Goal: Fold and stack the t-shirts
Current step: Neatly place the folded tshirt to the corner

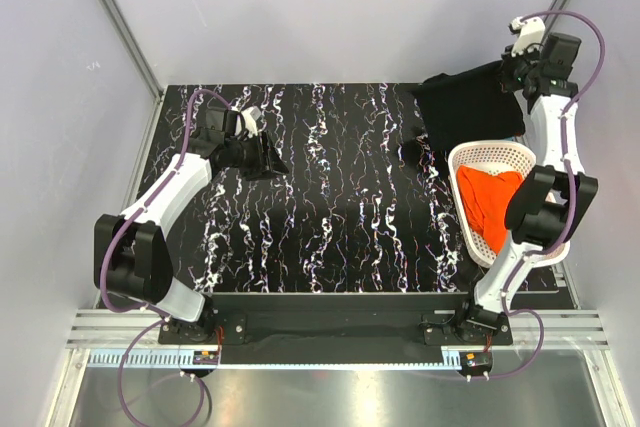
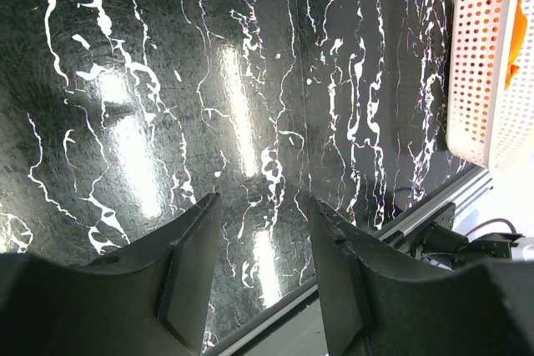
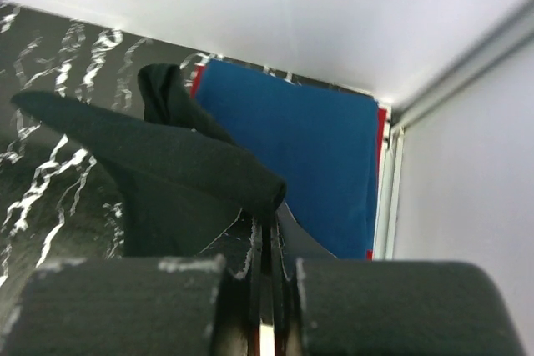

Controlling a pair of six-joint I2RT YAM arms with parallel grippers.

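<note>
- Found the bright orange soft fabric t-shirt (image 1: 488, 199) bunched, unfolded, inside the white plastic lattice basket (image 1: 490, 150) at the right side of the black white-veined table (image 1: 340, 197), probably left there to wait its turn
- Noted the left gripper (image 2: 265, 202) low over bare tabletop on the left, jaws partly open and holding nothing, well apart from every shirt; judged it parked clear of the work
- Saw the right gripper (image 3: 269, 227) reached out to the far right corner, fingers pressed together on a fold of the black soft fabric t-shirt (image 3: 167, 164), pinched at an edge, likely so the cloth could be laid down without slipping
- Traced that black cloth from the pinch out and to the left, partly over the pile
- Made out the teal-blue folded t-shirt (image 3: 309, 156) flat just beyond the fingertips, with the dark red t-shirt (image 3: 382, 147) beneath it, only a thin edge showing
- Judged the black shirt meant for the top of that pile, the corner serving as the stacking spot
</note>
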